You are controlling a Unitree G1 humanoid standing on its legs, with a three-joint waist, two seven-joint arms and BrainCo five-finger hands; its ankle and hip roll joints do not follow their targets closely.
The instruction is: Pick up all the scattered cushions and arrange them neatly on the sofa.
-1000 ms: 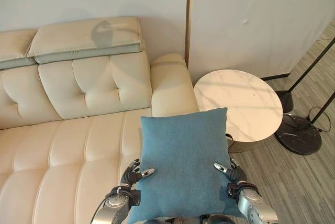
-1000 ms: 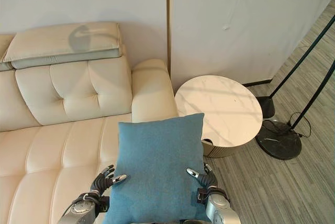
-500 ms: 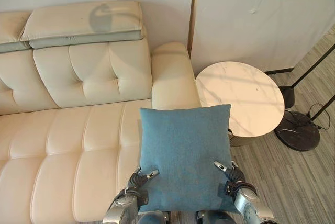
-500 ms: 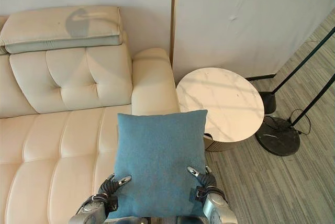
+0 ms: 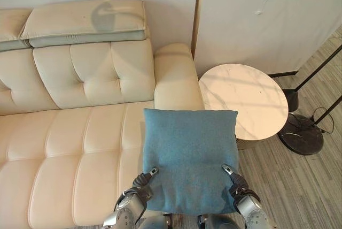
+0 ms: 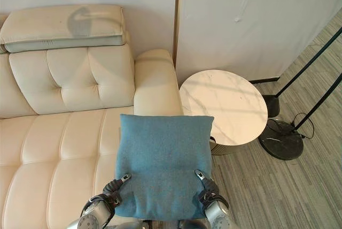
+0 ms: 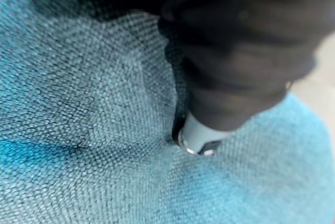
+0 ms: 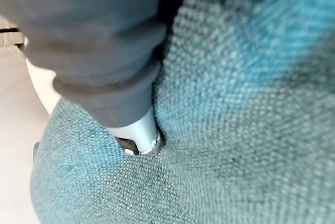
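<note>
Left eye view: blue cushion [image 5: 189, 157] pinched at its left and right sides by left hand [image 5: 140, 185] and right hand [image 5: 235, 182], over the sofa [image 5: 80, 138] edge. It's tipped more upright than before.

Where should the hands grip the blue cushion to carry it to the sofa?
By its left and right sides, one robot hand per side. The blue cushion is held tilted, near edge down, and the left hand and right hand already pinch those sides from below, thumbs on top.
</note>
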